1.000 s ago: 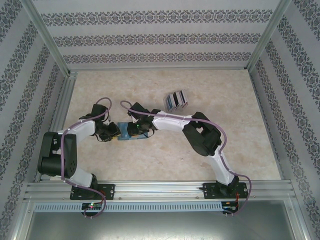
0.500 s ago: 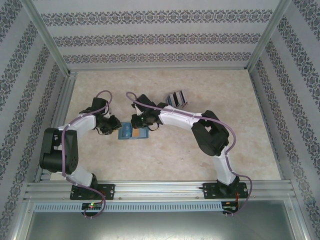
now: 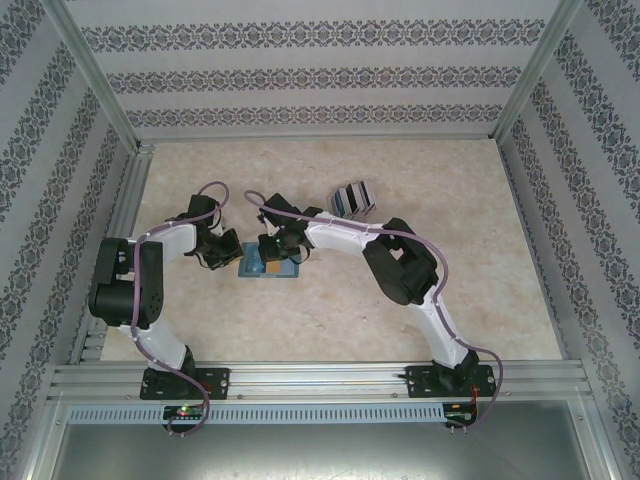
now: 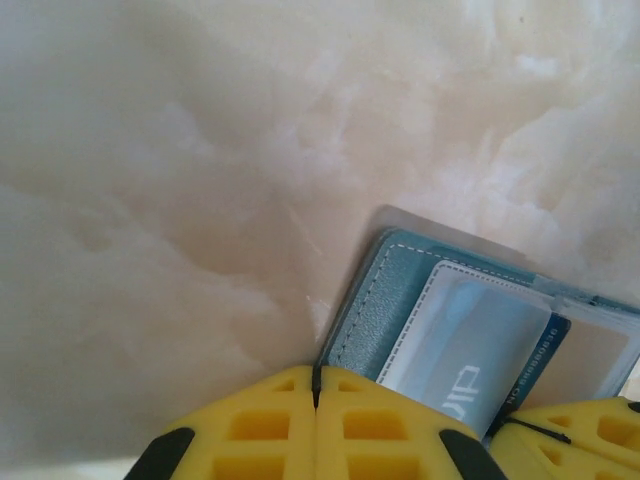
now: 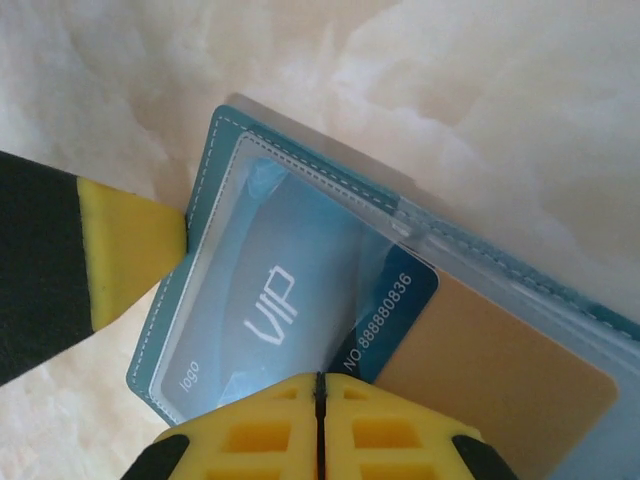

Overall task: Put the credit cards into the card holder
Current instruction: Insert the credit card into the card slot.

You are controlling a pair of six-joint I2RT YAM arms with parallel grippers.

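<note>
The card holder [image 5: 212, 160] lies open and flat on the desk [image 3: 450, 280], between the two hands. A blue VIP card [image 5: 262, 312] sits mostly inside its clear sleeve [image 5: 330, 190], with one dark numbered corner poking out, and a tan card [image 5: 490, 375] fills the next pocket. The other credit cards [image 3: 352, 198] wait in a fanned stack further back, well apart.

The right hand [image 5: 319, 392] has its fingers pressed together with nothing seen between them. Its tips are at the card's near edge, perhaps touching it. The left hand [image 4: 315, 388] is likewise closed, its tips at the holder's stitched border.

The cards look thin, stiff, light and slick. They should slide easily but be awkward to lift off a flat surface, so push them end-on or pinch a short edge. The holder looks soft and light, so it will likely skid unless pinned at its border.

The right wrist view makes the lettering legible where the top view gives a teal patch; the top view places the stack
</note>
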